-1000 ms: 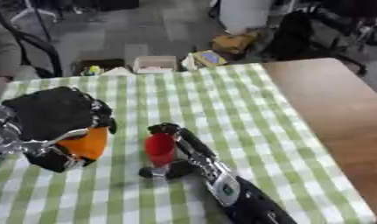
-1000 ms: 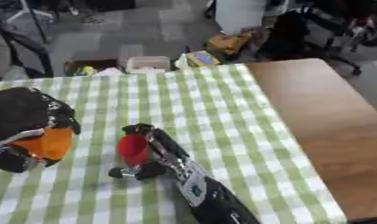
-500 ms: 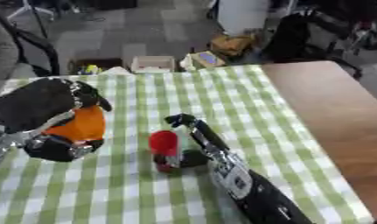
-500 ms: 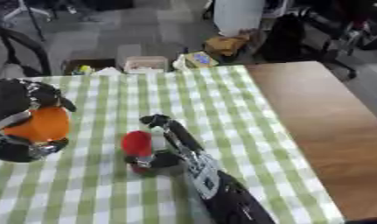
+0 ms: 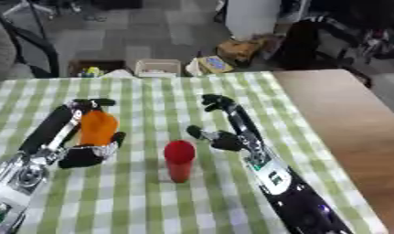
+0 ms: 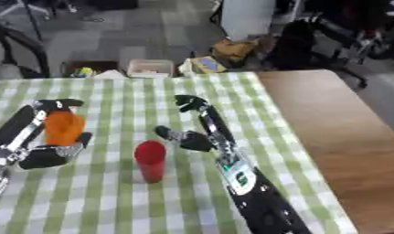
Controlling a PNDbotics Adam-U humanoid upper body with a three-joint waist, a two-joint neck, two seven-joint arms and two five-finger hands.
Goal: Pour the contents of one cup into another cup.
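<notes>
A red cup (image 5: 180, 160) stands upright near the middle of the green-checked tablecloth (image 5: 151, 201). Just to its right is my right hand (image 5: 231, 137), open, fingers stretched toward the far edge, thumb pointing at the cup without touching it. An orange cup (image 5: 97, 128) is to the left of the red one, about a hand's width away. My left hand (image 5: 52, 132) is shut on it, with fingertips hooked over its far end and thumb under its near end. I cannot see into either cup.
A bare wooden tabletop (image 5: 343, 114) adjoins the cloth on the right. Beyond the far edge, boxes (image 5: 158, 67) and clutter lie on the floor. Both forearms stretch from the near edge onto the cloth.
My right hand has let go of the red cup and opened beside it. The left hand with the orange cup has come down from close to the camera. The view has also shifted.
</notes>
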